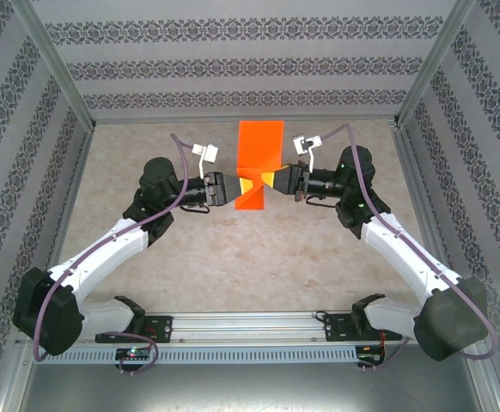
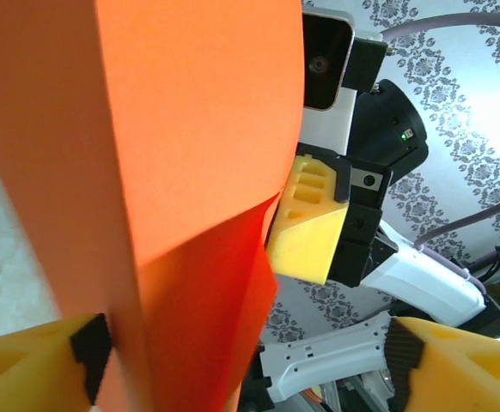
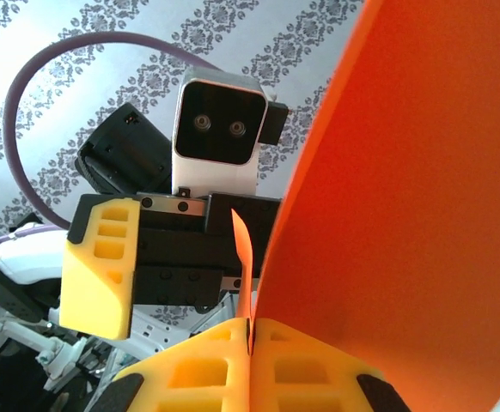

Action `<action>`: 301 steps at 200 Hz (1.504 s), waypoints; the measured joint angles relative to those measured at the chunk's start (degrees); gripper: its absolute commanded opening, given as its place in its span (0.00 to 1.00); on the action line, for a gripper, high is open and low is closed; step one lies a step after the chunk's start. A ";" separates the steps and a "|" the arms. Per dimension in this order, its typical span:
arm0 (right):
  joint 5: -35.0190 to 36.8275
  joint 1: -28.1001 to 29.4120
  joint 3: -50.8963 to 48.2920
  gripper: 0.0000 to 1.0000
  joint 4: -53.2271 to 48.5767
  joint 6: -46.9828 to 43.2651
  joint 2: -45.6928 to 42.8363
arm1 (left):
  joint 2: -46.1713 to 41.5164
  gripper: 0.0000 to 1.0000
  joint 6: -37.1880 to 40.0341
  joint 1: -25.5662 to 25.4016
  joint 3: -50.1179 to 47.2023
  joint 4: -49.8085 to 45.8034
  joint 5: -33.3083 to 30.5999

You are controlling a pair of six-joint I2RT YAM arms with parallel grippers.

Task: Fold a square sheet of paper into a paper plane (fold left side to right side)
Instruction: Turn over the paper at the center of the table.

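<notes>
The square sheet of paper point(image 1: 259, 159), bright orange and partly folded, is held up off the table between the two arms. My right gripper point(image 1: 275, 180) is shut on its right edge; in the right wrist view the yellow fingers point(image 3: 319, 369) meet with the paper point(image 3: 422, 197) pinched between them. My left gripper point(image 1: 230, 190) stands open at the sheet's left side. In the left wrist view the paper point(image 2: 173, 172) rises between the wide-apart fingers of the left gripper point(image 2: 246, 352), close to the left finger point(image 2: 35, 373) and far from the other.
The beige table point(image 1: 250, 266) is enclosed by patterned walls point(image 1: 233, 60) at the back and sides. A metal rail point(image 1: 250, 326) with both arm bases runs along the near edge. The left arm's wrist camera point(image 3: 218, 129) faces the right wrist view.
</notes>
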 measured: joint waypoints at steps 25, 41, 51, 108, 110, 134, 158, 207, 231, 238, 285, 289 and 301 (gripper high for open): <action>0.02 0.28 0.00 0.00 0.00 0.15 -0.33 | 0.00 0.63 0.33 -0.04 0.11 0.28 0.39; 0.02 0.28 0.00 0.01 0.00 0.17 -0.70 | 0.00 0.53 0.24 -0.04 0.13 0.24 0.37; 0.02 0.28 0.00 0.03 0.00 0.17 -0.92 | 0.00 0.46 0.61 -0.04 0.15 0.24 0.35; 0.70 0.22 0.04 0.25 -2.62 -0.81 -1.33 | -0.37 0.17 2.43 -0.39 0.90 -2.12 -0.85; 0.83 0.22 0.07 0.26 -2.84 -1.05 -1.38 | -0.39 0.16 2.60 -0.42 0.94 -2.47 -1.07; 4.48 -0.74 0.22 0.48 -11.52 -5.99 -2.97 | -1.44 0.09 7.43 -0.92 2.14 -10.69 -5.09; 12.90 -3.45 0.39 0.66 -22.82 -12.66 -6.19 | -3.37 0.03 15.28 -3.76 4.61 -23.87 -14.93; 40.30 -8.90 -0.24 0.97 -42.49 -20.59 -9.81 | -1.16 0.00 25.70 -15.72 9.77 -47.76 -43.56; 49.83 -11.13 -3.32 0.98 -46.71 -21.64 -11.34 | 5.55 0.00 25.88 -21.66 13.44 -58.16 -58.18; 51.78 -11.74 -4.28 0.98 -47.63 -21.81 -11.89 | 8.22 0.00 25.38 -23.21 14.99 -61.53 -62.51; 57.77 -14.51 -7.23 0.98 -50.18 -22.43 -14.84 | 27.67 0.00 15.39 -28.57 27.85 -83.67 -84.37; 58.07 -14.69 -7.28 0.98 -50.23 -22.47 -15.13 | 28.96 0.00 14.62 -28.72 28.39 -84.67 -85.09; 58.84 -14.97 -7.41 0.98 -50.31 -22.53 -16.00 | 32.85 0.00 12.31 -28.76 29.99 -87.82 -86.84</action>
